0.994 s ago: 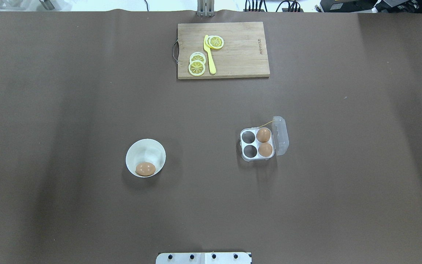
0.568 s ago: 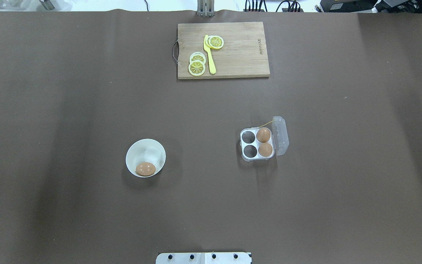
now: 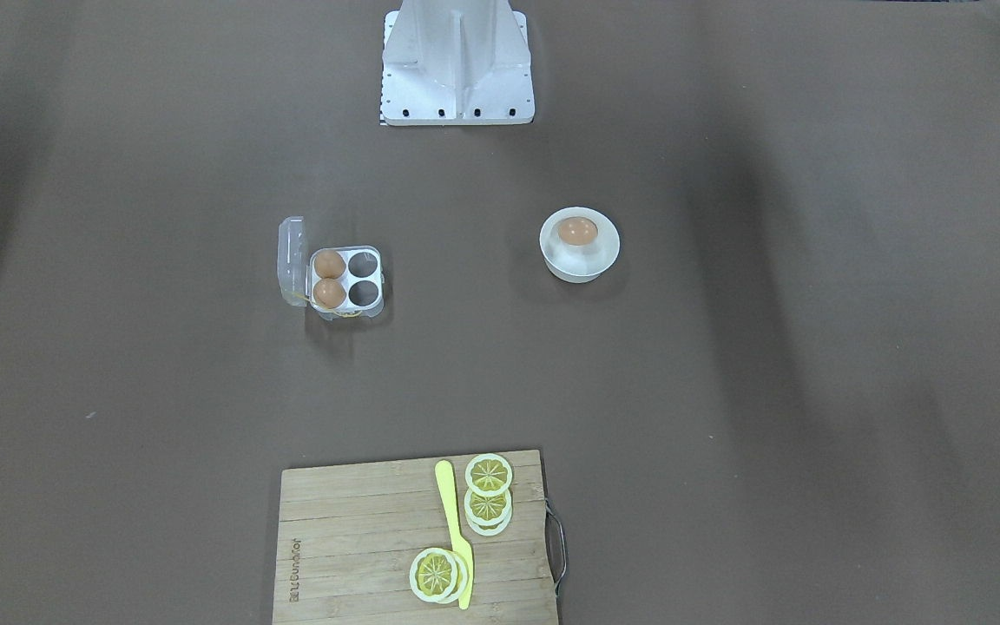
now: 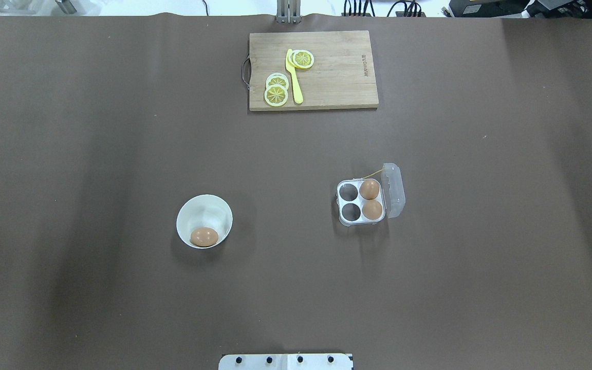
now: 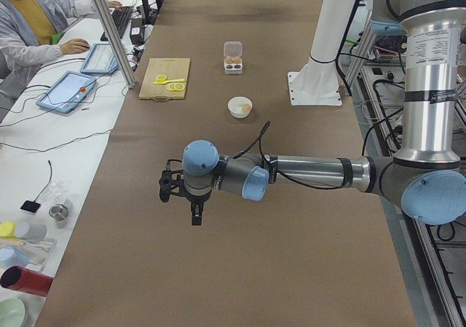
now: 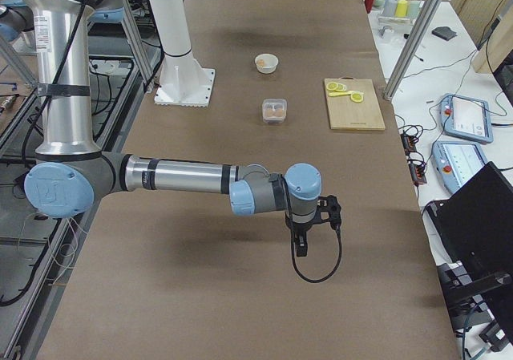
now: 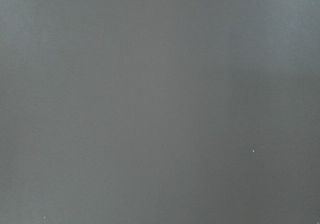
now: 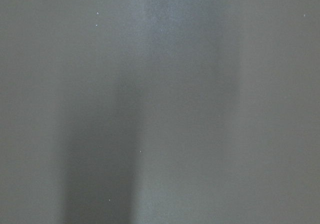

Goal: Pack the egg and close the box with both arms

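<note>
The egg point(image 4: 204, 236) lies in a round white bowl point(image 4: 188, 205) left of centre; it also shows in the front view point(image 3: 577, 231). The clear box point(image 4: 359, 222) stands open right of centre, its lid point(image 4: 394, 190) folded out to the right. Two brown eggs point(image 4: 369, 188) fill its right cups and the two left cups point(image 4: 348, 191) are empty. My left gripper point(image 5: 195, 214) and right gripper point(image 6: 300, 246) hang over bare table far from both, seen only in the side views; I cannot tell whether they are open or shut.
A wooden cutting board point(image 4: 337, 77) with lemon slices and a yellow knife point(image 4: 294, 77) lies at the far edge. The white base stand point(image 3: 457, 69) is at the near edge. Both wrist views show only brown table cover.
</note>
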`<state>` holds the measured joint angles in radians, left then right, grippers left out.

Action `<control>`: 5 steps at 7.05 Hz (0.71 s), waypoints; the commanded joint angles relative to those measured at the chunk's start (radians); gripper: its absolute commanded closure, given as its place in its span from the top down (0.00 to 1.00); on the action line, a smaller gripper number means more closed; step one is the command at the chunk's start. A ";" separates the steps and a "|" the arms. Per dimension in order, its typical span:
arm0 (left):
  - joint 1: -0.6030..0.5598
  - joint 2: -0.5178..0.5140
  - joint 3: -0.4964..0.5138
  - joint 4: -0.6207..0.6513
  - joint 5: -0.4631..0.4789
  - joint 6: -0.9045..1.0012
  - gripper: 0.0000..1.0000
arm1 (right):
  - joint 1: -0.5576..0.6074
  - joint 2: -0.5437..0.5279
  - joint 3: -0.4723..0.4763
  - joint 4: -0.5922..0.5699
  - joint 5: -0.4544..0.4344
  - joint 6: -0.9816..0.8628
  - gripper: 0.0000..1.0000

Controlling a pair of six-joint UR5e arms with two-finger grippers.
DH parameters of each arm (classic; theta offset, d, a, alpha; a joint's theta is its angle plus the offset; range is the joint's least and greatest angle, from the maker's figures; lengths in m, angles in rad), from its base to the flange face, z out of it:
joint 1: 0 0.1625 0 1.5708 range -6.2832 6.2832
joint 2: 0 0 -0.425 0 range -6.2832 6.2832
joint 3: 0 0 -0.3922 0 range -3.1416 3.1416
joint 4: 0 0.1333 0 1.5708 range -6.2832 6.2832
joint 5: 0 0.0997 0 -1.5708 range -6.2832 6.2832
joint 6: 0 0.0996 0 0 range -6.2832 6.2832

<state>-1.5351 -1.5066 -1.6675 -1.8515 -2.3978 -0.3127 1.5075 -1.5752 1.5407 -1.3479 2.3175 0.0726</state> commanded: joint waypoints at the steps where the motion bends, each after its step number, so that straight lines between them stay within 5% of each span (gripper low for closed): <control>1: 0.036 0.002 -0.026 -0.066 0.002 -0.005 0.99 | -0.007 0.007 -0.001 0.007 0.002 -0.001 1.00; 3: 0.186 -0.004 -0.064 -0.252 0.006 -0.011 0.98 | -0.032 0.012 0.001 0.007 0.006 -0.002 1.00; 5: 0.274 -0.013 -0.148 -0.268 0.014 -0.017 0.98 | -0.036 0.012 0.007 0.009 0.064 -0.004 1.00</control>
<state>-1.3215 -1.5127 -1.7734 -2.0993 -2.3866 -0.3252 1.4754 -1.5639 1.5440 -1.3404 2.3462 0.0702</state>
